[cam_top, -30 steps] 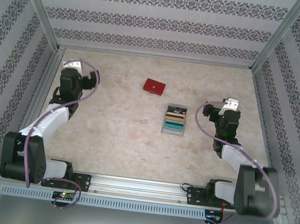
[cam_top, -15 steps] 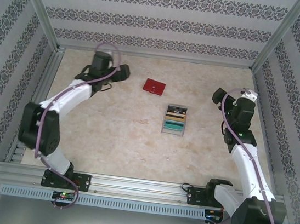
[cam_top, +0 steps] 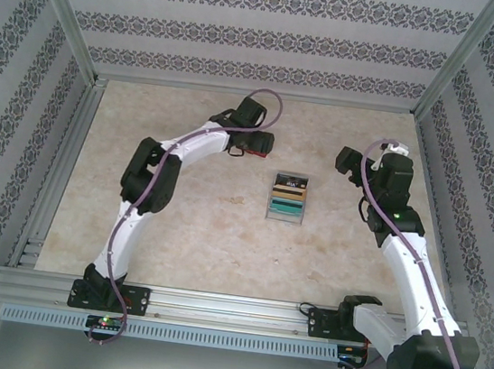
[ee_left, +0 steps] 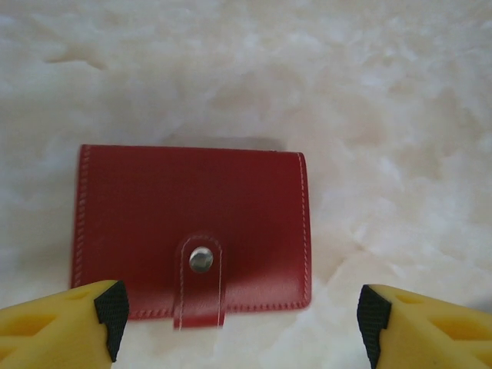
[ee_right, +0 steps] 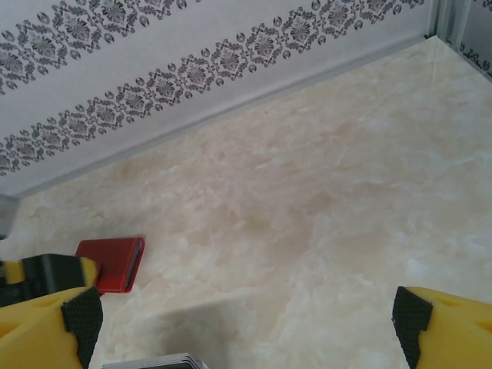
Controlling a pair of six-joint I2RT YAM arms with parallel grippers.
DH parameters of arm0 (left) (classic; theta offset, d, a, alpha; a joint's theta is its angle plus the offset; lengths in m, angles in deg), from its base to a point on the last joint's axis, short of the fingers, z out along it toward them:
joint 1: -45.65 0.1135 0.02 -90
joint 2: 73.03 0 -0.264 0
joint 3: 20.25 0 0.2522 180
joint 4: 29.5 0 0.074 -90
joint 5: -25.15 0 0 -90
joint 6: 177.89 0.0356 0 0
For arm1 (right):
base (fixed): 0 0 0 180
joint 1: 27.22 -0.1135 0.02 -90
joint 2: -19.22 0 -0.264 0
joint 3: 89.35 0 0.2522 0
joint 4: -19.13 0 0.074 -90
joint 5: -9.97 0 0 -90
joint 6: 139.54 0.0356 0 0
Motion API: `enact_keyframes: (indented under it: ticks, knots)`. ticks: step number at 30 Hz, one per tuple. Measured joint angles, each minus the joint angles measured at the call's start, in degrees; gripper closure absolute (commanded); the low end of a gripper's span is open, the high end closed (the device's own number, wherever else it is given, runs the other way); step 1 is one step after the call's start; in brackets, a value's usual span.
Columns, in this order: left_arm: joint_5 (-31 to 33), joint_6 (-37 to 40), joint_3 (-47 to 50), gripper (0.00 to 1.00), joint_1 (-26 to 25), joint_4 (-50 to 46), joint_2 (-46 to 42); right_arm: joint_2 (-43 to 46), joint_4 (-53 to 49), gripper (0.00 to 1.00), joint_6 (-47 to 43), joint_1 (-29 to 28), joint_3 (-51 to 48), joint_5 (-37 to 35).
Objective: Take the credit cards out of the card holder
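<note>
The card holder (ee_left: 192, 219) is a closed red wallet lying flat on the table, its tab snapped shut. In the top view the card holder (cam_top: 255, 153) is mostly covered by my left gripper (cam_top: 250, 144). My left gripper (ee_left: 238, 323) hangs open just above the wallet's near edge, with one finger off each lower corner and neither touching it. The credit cards (cam_top: 288, 197), black, beige and teal, sit tiered in a clear tray on the table to the wallet's right. My right gripper (cam_top: 352, 162) is open and empty, to the right of the cards. From the right wrist I see the wallet (ee_right: 111, 264) at a slant and the cards' edge (ee_right: 154, 363).
The patterned back wall (cam_top: 266, 41) and side walls enclose the marble-look table (cam_top: 188, 213). The left arm reaches diagonally across the table's left half. Bare table lies in front of the cards and beyond the right gripper (ee_right: 244, 323).
My left arm has swung from the far left corner across to the wallet and now hovers over it. My right arm has stretched up and shifted slightly forward.
</note>
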Motion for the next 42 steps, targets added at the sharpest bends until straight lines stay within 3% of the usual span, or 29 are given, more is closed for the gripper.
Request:
enact_keyframes:
  ticks: [8, 20, 28, 35, 38, 42]
  knots:
    - [8.0, 3.7, -19.8, 0.12, 0.0, -9.2, 13.7, -0.7, -1.1, 0.02, -0.4, -0.7, 0.2, 1.5]
    - [11.0, 5.6, -20.0, 0.16, 0.0, -10.5, 14.2, -4.1, -2.3, 0.02, -0.4, -2.8, 1.4, 3.0]
    - [14.2, 0.2, 12.2, 0.15, 0.1, -5.0, -5.3, -6.5, -2.3, 0.02, -0.7, -7.1, 5.2, 2.7]
    - [15.3, -13.5, 38.0, 0.14, 0.0, -3.3, -23.0, -11.0, -2.2, 0.02, -1.5, -14.3, 7.5, 1.6]
    - [14.1, -20.0, 47.1, 0.12, 0.0, -3.3, -30.3, -13.4, -2.2, 0.02, -1.7, -17.4, 8.8, 1.0]
    - [12.2, -24.5, 52.1, 0.07, 0.0, -5.3, -37.2, -16.4, -2.2, 0.02, -2.5, -21.7, 11.3, 0.3]
